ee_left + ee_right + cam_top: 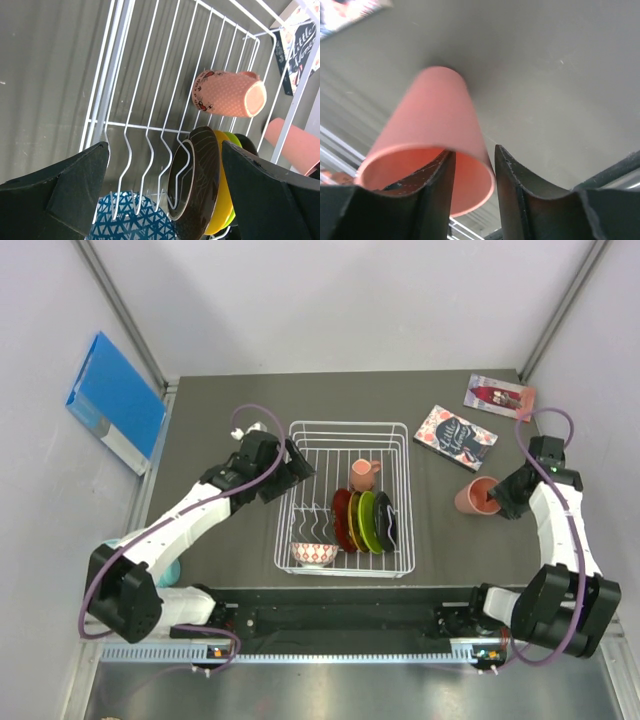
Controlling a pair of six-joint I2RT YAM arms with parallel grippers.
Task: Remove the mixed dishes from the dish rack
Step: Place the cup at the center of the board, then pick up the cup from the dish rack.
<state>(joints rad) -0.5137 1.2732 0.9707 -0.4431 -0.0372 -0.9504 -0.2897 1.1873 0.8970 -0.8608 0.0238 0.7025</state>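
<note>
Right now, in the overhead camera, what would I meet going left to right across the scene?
Blue folder → inside the dish rack, patterned bowl → upright plates → tall pink cup.

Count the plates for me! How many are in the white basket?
4, standing side by side in the dish rack: red plate, amber plate, lime-green plate, black plate. Another thin one could be hidden between them.
</note>
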